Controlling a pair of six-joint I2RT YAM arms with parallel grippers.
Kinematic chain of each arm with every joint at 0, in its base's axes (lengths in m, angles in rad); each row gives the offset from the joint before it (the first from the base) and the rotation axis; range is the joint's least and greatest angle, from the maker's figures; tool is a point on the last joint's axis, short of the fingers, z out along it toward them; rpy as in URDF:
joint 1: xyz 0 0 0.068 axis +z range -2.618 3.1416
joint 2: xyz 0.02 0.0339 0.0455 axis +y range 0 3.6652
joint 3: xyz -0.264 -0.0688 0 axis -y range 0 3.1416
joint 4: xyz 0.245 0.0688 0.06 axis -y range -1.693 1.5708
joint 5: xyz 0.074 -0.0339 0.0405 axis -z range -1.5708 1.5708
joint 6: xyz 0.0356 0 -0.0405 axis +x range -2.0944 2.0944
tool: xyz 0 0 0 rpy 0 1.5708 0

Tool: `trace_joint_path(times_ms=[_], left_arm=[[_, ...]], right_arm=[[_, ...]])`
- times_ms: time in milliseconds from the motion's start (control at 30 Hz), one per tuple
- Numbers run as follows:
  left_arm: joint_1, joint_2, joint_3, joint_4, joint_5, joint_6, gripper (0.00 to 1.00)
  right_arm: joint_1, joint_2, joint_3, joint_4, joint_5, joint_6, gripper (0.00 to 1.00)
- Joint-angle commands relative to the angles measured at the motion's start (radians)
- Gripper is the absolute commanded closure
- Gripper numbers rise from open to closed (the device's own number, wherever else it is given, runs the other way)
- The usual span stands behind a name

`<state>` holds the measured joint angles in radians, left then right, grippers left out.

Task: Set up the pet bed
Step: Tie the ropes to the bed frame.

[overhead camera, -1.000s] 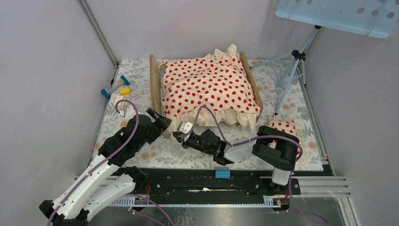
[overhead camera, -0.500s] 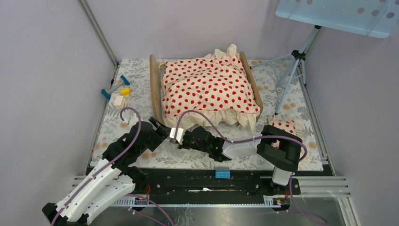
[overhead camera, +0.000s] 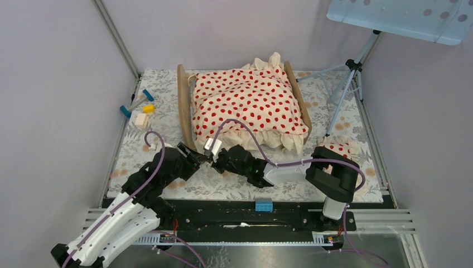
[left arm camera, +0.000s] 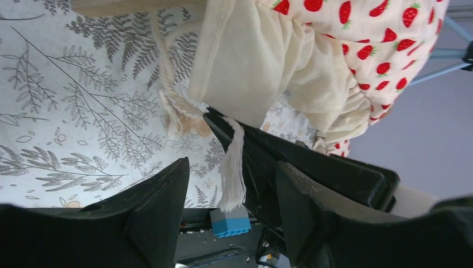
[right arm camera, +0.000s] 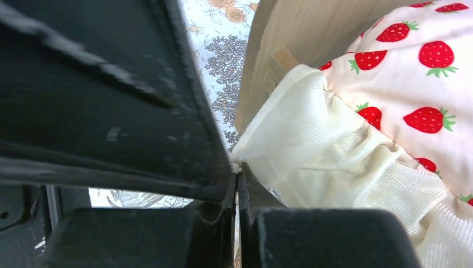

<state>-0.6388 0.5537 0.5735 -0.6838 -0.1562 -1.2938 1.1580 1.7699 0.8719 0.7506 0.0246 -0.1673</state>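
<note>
A: Two grippers meet at the near left corner of the pet bed, which stands far back on the table under a strawberry blanket.
B: Their state?
A: The right gripper pinches the cord at the corner of the blanket's cream ruffle. The left gripper is spread around a dangling tassel.
B: Handling?
A: The cloth looks limp and light, best gripped at the hems. The wooden frame looks rigid, best held by its end boards.

The floral counter was occupied by the pet bed far centre, a dotted pillow right, and small blocks left.
</note>
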Motion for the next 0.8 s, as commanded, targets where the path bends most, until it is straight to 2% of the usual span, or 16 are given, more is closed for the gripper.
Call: trace_joint_path(times_ms=[0,367,567,633,733,767], left_arm=[[-0.002,-0.040,-0.007,0.042,0.032,-0.038,0.41],[-0.002,-0.027,-0.030,0.087,0.057,-0.055,0.56],[-0.002,-0.031,-0.049,0.108,0.059,-0.074,0.67],[-0.002,-0.032,-0.053,0.109,0.055,-0.081,0.76],[-0.002,-0.035,-0.055,0.113,0.046,-0.091,0.97],[-0.002,-0.035,-0.053,0.113,0.040,-0.092,1.00]], right_arm=[[-0.024,-0.025,0.050,0.044,0.008,0.103,1.00],[-0.037,-0.019,0.062,0.047,-0.010,0.157,1.00],[-0.040,-0.020,0.058,0.053,-0.020,0.185,1.00],[-0.041,-0.021,0.058,0.052,-0.021,0.195,1.00],[-0.041,-0.022,0.054,0.054,-0.022,0.199,1.00],[-0.041,-0.024,0.048,0.054,-0.022,0.196,1.00]])
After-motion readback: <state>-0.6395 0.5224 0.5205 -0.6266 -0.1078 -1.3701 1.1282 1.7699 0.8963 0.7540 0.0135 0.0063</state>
